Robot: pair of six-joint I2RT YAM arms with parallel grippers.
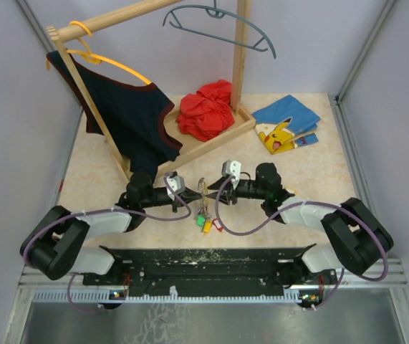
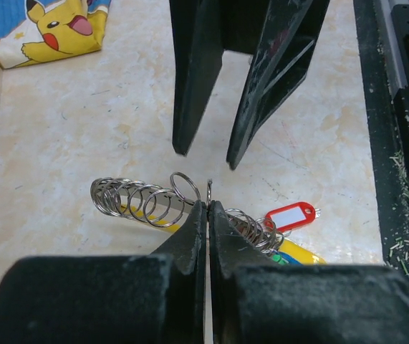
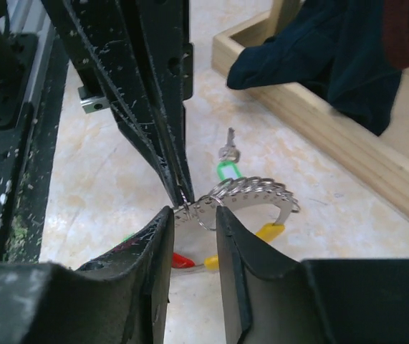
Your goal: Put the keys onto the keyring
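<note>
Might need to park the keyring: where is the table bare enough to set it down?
Bare: table right of centre, between Pikachu cloth and right arm; also left, between rack and wall. Crowded: centre, where left gripper and right gripper meet at the keyring.

A wooden clothes rack (image 1: 241,50) stands at the back of the pale marbled surface (image 1: 319,179). A dark sleeveless top (image 1: 129,118) hangs from an orange hanger (image 1: 111,63) on its slanted bar, and a grey-green hanger (image 1: 222,29) hangs empty beside it. A crumpled red cloth (image 1: 205,109) lies on the rack's base. A folded blue Pikachu-print cloth (image 1: 286,123) lies to the right.
</note>
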